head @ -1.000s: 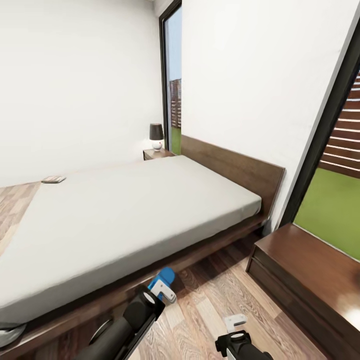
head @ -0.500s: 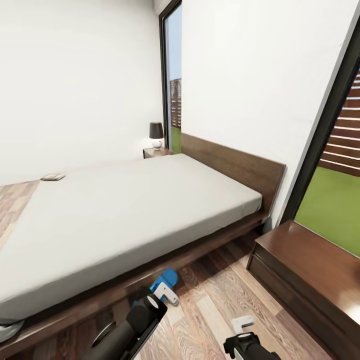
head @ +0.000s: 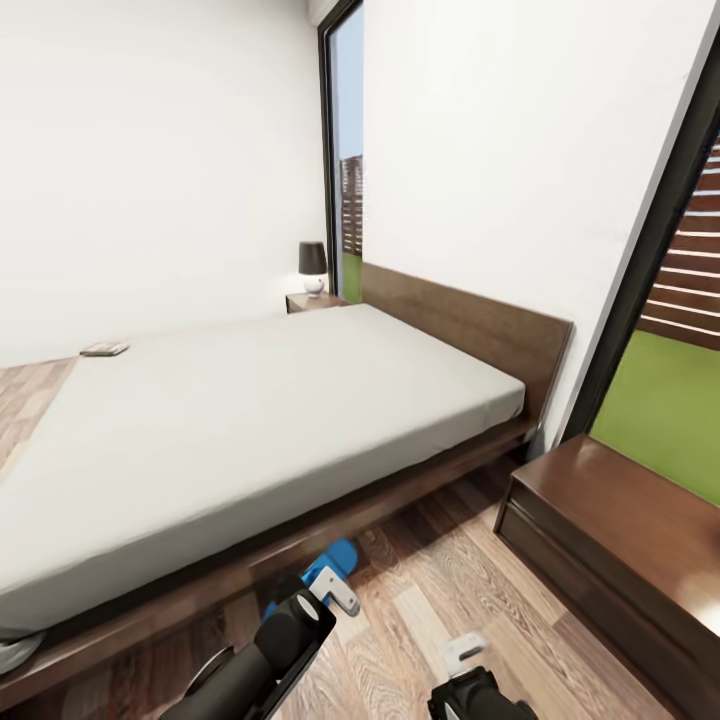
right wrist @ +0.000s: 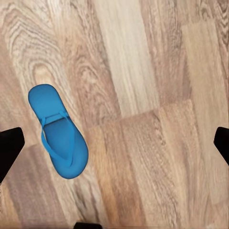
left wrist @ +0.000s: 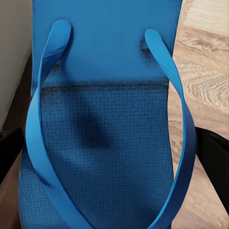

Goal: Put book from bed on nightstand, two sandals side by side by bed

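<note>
the book (head: 105,349) lies on the bed's (head: 250,420) far corner; a sandal (head: 335,560) sits beside the near frame, seemingly under the left gripper (head: 335,590).

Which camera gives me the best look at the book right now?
The head view: the book lies flat near the far corner of the bed's mattress, small but unobstructed. The left wrist view is close on a blue sandal. The right wrist view looks down at a sandal lying on the wood floor.
</note>
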Robot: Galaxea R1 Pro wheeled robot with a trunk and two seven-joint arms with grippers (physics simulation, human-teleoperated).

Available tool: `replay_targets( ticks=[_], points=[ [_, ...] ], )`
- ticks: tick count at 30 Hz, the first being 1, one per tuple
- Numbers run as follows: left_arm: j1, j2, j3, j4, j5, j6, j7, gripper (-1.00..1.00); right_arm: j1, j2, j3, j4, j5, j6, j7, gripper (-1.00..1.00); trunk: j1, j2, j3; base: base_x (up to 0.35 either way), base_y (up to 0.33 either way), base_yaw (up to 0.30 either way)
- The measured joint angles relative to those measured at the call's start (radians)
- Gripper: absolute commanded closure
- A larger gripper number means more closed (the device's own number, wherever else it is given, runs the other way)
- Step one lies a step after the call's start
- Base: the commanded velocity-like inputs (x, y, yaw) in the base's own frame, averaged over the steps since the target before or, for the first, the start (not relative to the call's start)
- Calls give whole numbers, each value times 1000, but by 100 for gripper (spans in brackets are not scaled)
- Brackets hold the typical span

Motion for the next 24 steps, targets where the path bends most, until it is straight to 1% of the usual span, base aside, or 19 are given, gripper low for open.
replay_targets(
  ticks=[5, 12, 20, 24],
  points=[
    [0, 1, -1, 0, 0, 0, 1, 100, -1, 6, 14, -2, 1, 22, 0, -100, 19, -35, -16, 0, 0, 0],
    [0, 1, -1, 0, 0, 0, 2, 100, -7, 2, 16, -3, 1, 26, 0, -100, 46, -84, -38, 0, 0, 0],
    [0, 2, -1, 1, -1, 0, 54, 100, -15, 4, 17, -3, 1, 21, 0, -100, 77, -140, -63, 0, 0, 0],
    [1, 1, -1, 4, -1, 0, 61, 100, -15, 4, 17, -5, 0, 19, 1, -100, 92, -168, -75, 0, 0, 0]
  ],
)
